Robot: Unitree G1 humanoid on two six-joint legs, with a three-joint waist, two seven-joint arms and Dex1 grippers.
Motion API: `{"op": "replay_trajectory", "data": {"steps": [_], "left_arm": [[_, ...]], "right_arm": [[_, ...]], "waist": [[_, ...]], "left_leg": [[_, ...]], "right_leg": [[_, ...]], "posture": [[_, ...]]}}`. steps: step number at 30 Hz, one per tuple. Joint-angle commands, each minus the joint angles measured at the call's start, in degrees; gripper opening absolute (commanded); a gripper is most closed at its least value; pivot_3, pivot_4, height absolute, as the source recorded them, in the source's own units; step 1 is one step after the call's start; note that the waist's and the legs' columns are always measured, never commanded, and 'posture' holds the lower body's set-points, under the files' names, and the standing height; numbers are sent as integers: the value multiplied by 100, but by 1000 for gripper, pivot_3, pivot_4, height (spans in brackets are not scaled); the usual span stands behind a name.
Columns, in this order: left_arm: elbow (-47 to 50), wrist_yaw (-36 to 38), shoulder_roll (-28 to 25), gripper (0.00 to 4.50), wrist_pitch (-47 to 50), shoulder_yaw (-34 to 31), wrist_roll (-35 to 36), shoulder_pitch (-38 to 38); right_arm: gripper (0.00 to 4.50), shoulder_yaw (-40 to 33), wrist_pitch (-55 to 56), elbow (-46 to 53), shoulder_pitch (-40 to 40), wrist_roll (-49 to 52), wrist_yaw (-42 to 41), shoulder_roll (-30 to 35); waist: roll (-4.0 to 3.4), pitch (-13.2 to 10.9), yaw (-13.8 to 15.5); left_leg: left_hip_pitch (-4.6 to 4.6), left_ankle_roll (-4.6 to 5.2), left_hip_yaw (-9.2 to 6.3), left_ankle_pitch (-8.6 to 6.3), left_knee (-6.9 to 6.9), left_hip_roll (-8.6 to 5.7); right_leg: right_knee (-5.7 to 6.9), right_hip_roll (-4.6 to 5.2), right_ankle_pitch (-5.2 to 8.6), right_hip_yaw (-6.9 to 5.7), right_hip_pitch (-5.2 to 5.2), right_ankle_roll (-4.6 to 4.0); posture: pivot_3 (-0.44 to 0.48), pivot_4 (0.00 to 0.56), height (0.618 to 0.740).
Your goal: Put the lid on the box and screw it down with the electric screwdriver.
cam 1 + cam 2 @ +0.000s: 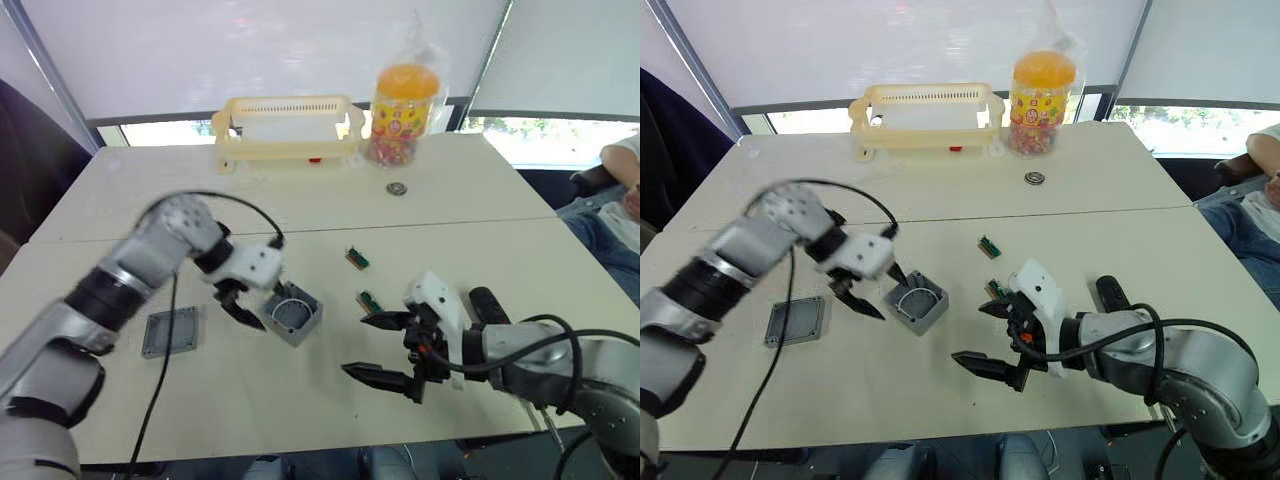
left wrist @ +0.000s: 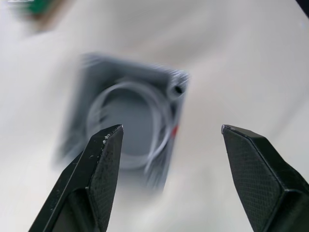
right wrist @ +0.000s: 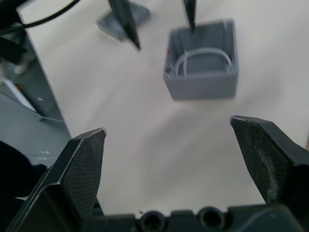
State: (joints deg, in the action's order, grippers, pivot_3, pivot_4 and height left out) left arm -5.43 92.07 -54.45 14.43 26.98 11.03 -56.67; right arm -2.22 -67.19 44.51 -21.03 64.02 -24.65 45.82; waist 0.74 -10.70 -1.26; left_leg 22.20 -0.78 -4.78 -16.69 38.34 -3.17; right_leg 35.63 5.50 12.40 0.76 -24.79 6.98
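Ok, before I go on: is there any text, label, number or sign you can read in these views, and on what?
None can be read.
Candy jar: colourful printed label, print too small to read.
Box: a small red mark, no letters visible.
Lid: no marking visible.
Two small green parts: too small to tell.

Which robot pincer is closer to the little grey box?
Left. The left pincer hangs open right at the box; the right pincer waits open, farther off to its right.
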Motion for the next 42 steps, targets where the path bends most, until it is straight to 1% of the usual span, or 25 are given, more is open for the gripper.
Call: {"op": "replay_trajectory", "data": {"steps": [1, 2, 4, 6, 8, 9, 11, 12, 14, 17, 20, 23, 25, 27, 31, 36, 42], "left_arm": [[613, -327, -693, 3291, 1430, -1087, 463, 378], [817, -616, -887, 3817, 1905, -1413, 542, 644], [1238, -1283, -1177, 4472, 2848, -2028, 589, 1235], [1727, -2007, -1340, 4472, 4069, -2798, 594, 1995], [2167, -2621, -1335, 4472, 5152, -3423, 581, 2558], [2373, -2955, -1267, 4472, 5886, -3782, 487, 2870], [2659, -3533, -1068, 4472, 7198, -4340, 321, 3238], [2691, -3777, -936, 4472, 7574, -4591, 315, 3379], [2747, -4168, -741, 4472, 7807, -4945, 408, 3693], [2719, -4879, -306, 4472, 7807, -5305, 623, 4173], [2531, -5555, 45, 4472, 7807, -5625, 1188, 4365], [2395, -6225, 228, 4472, 7807, -5743, 1853, 4506], [2179, -6702, 319, 4472, 7807, -5796, 2324, 4463], [1942, -7068, 249, 4472, 7807, -5803, 2699, 4431], [1336, -7756, 52, 4472, 7807, -5579, 3326, 4083], [679, -8350, 35, 4472, 7807, -5058, 3689, 3433], [111, -8824, 44, 4472, 7807, -4468, 3991, 2948]], "right_arm": [[4500, -64, 253, -257, -454, 197, -582, 55], [4500, 4, 291, -363, -591, 178, -761, 59], [4500, 189, 362, -496, -799, 109, -1204, 116], [4500, 472, 516, -658, -1027, -173, -1623, 150], [4500, 703, 675, -804, -1204, -424, -1957, 154], [4500, 843, 766, -858, -1298, -538, -2199, 164], [4500, 1105, 938, -934, -1460, -756, -2617, 168], [4500, 1218, 1021, -964, -1525, -864, -2777, 147], [4500, 1402, 1175, -1035, -1601, -1057, -3014, 79], [4500, 1720, 1579, -1439, -1584, -1502, -3353, -142], [4500, 1893, 1792, -1633, -1535, -1810, -3492, -296], [4500, 1997, 1859, -1620, -1470, -1964, -3511, -443], [4500, 2013, 1838, -1575, -1421, -2004, -3443, -566], [4500, 2001, 1758, -1501, -1393, -2000, -3332, -692], [4500, 1911, 1573, -1328, -1308, -1941, -3035, -888], [4500, 1767, 1334, -1096, -1213, -1870, -2551, -1098], [4500, 1576, 1007, -785, -1034, -1696, -2029, -1208]], "waist": [[-1, 0, -3], [-4, 0, -28], [-2, -2, -43], [-1, -2, -29], [6, -6, -6], [8, -7, 13], [10, -8, 27], [10, -8, 34], [11, -8, 36], [12, -6, 35], [17, -5, 67], [20, -3, 64], [20, -3, 67], [22, -2, 62], [22, -2, 64], [23, -1, 71], [24, 0, 52]], "left_leg": [[0, 0, -1, 0, -2, 1], [-1, 0, -1, 0, -3, 2], [-5, 1, 0, -1, -6, 3], [-5, 1, -2, -1, -5, 3], [-7, 1, -2, -1, -4, 2], [-6, 1, -2, -1, -2, 2], [-7, 0, -1, -1, -1, 2], [-8, 0, -2, -1, -1, 1], [-12, 0, -2, -1, -1, 1], [-20, -3, -1, 0, -2, 1], [-21, -20, -3, 8, -4, 0], [-18, -31, -8, 12, -5, -2], [-18, -35, -8, 13, -8, -2], [-18, -38, -9, 15, -10, -2], [-15, -43, -8, 17, -12, -3], [-15, -46, -9, 19, -13, -7], [-7, -50, -7, 21, -15, -8]], "right_leg": [[0, -1, 0, -1, 0, 0], [0, -2, 1, -1, -1, 1], [4, -3, 3, 3, -1, 4], [11, -2, 5, 2, -1, 5], [18, -1, 5, 4, -1, 6], [18, -2, 5, 3, -2, 6], [21, -2, 5, 3, -3, 6], [24, -2, 6, 2, -3, 6], [27, -2, 6, 2, -3, 6], [31, 0, 6, 5, -2, 5], [35, 4, 4, 6, -3, 3], [36, 9, 3, 8, -8, 0], [37, 10, 2, 9, -12, 0], [37, 11, 1, 9, -13, -2], [43, 11, -1, 11, -23, -6], [43, 12, -2, 11, -22, -7], [46, 12, -3, 15, -35, -8]], "posture": [[0, 150, 740], [0, 150, 740], [0, 150, 740], [0, 150, 740], [0, 150, 740], [0, 150, 740], [0, 150, 740], [0, 150, 740], [0, 150, 740], [0, 150, 740], [0, 150, 740], [0, 150, 740], [0, 150, 740], [0, 150, 740], [0, 150, 740], [0, 150, 740], [0, 150, 740]]}}
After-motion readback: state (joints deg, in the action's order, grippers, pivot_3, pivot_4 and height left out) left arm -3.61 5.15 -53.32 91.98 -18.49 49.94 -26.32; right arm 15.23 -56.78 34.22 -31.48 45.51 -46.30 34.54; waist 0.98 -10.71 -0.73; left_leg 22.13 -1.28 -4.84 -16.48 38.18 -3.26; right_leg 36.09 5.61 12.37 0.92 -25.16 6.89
